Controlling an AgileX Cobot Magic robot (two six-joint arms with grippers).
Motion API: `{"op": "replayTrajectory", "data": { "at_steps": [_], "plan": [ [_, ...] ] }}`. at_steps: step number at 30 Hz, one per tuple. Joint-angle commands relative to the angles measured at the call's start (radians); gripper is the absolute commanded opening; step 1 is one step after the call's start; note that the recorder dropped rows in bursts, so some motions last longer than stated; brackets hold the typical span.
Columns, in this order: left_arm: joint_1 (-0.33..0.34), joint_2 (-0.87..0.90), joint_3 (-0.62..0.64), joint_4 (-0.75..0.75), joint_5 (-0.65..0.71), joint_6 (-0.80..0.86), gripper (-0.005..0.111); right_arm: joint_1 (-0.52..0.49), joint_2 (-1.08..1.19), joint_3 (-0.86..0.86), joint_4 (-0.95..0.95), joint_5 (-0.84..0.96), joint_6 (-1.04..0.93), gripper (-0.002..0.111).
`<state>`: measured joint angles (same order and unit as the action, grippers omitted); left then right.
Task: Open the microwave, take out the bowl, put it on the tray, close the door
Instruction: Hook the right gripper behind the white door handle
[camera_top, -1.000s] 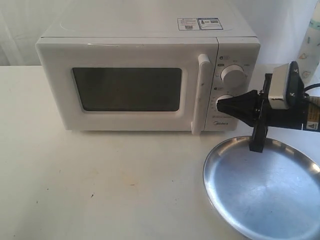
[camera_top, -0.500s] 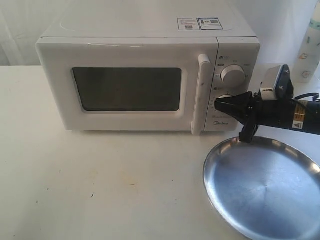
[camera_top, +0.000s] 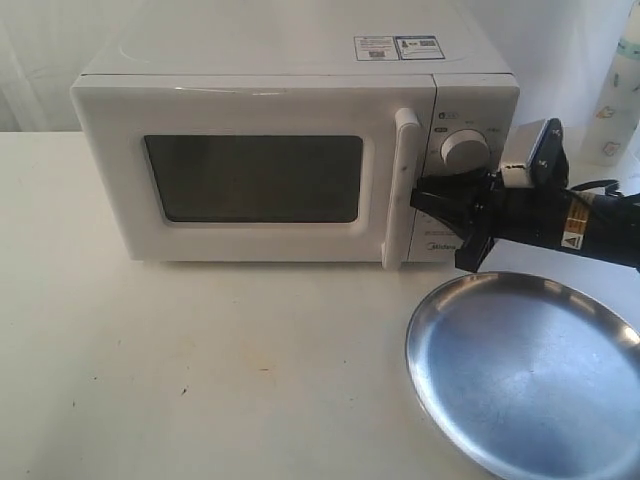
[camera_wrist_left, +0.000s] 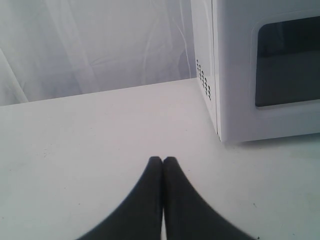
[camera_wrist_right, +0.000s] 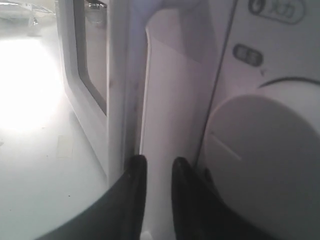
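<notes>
Exterior view, table (camera_top: 180, 370): white table bears everything.
Left end effector (camera_wrist_left: 162, 161): black, tips pressed together, empty, low over the table.
Microwave (camera_top: 270, 45): large white boxy oven, centre back.
Door (camera_top: 255, 110): white front panel with dark window, shut.
Right end effector (camera_top: 420, 197): black, fingers narrowly parted, tips at the door's tall white bar handle (camera_top: 402, 190).
Tray (camera_top: 520, 370): round shiny silver metal plate, front right.

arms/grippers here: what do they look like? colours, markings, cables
Right gripper: matte black tapered fingers on a black arm body, with a silver-grey camera box mounted on top, a small orange-and-white warning sticker and a thin black cable trailing behind. Left gripper: only two smooth black tapered fingers show.
</notes>
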<state>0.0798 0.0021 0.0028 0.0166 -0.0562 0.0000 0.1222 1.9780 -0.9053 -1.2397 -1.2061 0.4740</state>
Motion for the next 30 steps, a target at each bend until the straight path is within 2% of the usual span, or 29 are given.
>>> {"op": "replayTrajectory", "data": {
  "at_steps": [1,7,14,16,17,19,20,21,30],
  "plan": [
    [-0.006,-0.002,-0.003,-0.008,-0.004,0.0,0.0,0.006,0.0,-0.002,-0.029,-0.015,-0.001,0.065],
    [-0.006,-0.002,-0.003,-0.008,-0.004,0.0,0.0,0.03,0.001,-0.002,-0.066,-0.015,-0.001,0.066],
    [-0.006,-0.002,-0.003,-0.008,-0.004,0.0,0.0,0.165,0.001,-0.002,0.029,-0.015,-0.076,0.065],
    [-0.006,-0.002,-0.003,-0.008,-0.004,0.0,0.0,0.186,0.001,-0.002,0.061,-0.015,-0.078,0.055],
    [-0.006,-0.002,-0.003,-0.008,-0.004,0.0,0.0,0.197,0.001,-0.002,0.086,-0.015,-0.078,0.047],
    [-0.006,-0.002,-0.003,-0.008,-0.004,0.0,0.0,0.216,0.001,-0.002,0.117,0.048,-0.118,0.023],
    [-0.006,-0.002,-0.003,-0.008,-0.004,0.0,0.0,0.22,0.001,-0.002,0.113,0.055,-0.161,0.007],
    [-0.006,-0.002,-0.003,-0.008,-0.004,0.0,0.0,0.22,0.001,-0.002,0.11,0.053,-0.187,0.0],
    [-0.006,-0.002,-0.003,-0.008,-0.004,0.0,0.0,0.223,-0.002,-0.002,0.076,-0.015,-0.209,0.0]
  ]
}}
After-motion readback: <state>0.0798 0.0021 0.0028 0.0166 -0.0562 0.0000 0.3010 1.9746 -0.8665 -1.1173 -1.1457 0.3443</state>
